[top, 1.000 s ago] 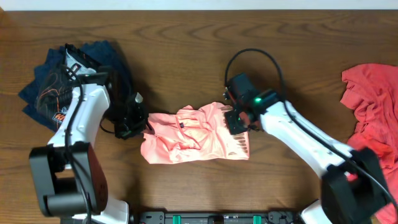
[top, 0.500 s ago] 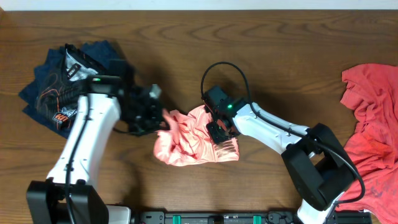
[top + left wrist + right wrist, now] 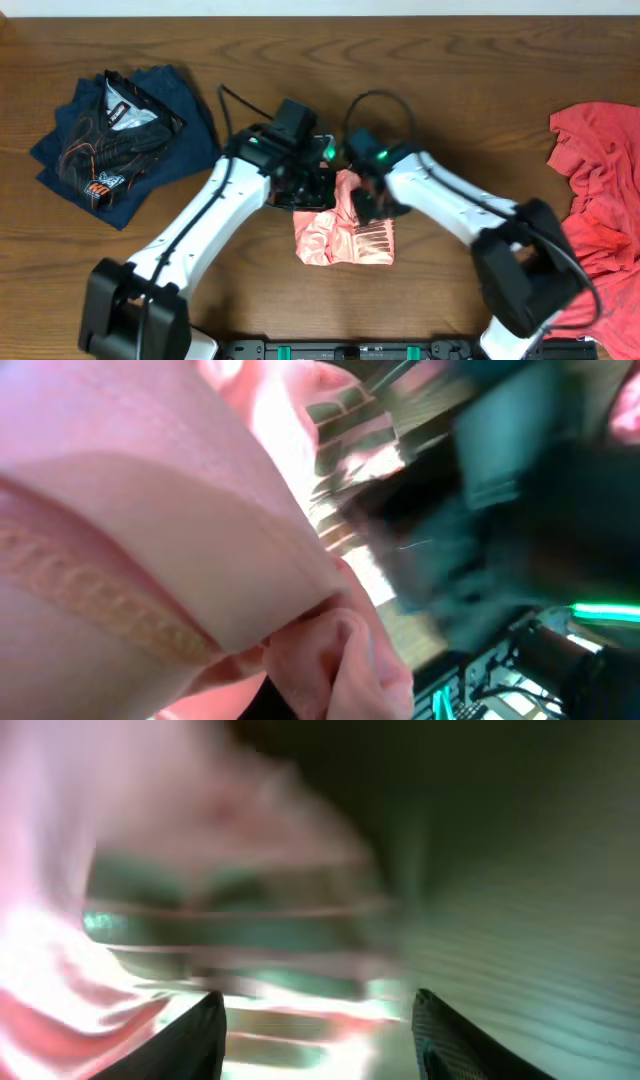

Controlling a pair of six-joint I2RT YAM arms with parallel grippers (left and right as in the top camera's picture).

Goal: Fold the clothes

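Observation:
The salmon-pink T-shirt [image 3: 345, 235] lies bunched into a narrow shape at the table's middle. My left gripper [image 3: 315, 188] is over its upper left edge, shut on a fold of the cloth. In the left wrist view the pink T-shirt [image 3: 150, 510] fills the left half of the frame and bunches at the jaws [image 3: 300, 700]. My right gripper [image 3: 362, 205] is right beside it over the shirt's top. In the right wrist view its fingers [image 3: 318, 1040] stand wide apart with nothing between them. That view is blurred, with the pink shirt [image 3: 60, 970] at the left.
Dark blue folded garments with a printed one on top [image 3: 115, 135] lie at the back left. A coral-red shirt [image 3: 600, 190] lies crumpled at the right edge. A black rail [image 3: 340, 350] runs along the front edge.
My left gripper has carried the shirt's left edge to the right, over the shirt, making it much narrower. My right gripper shifted left, then slightly back right.

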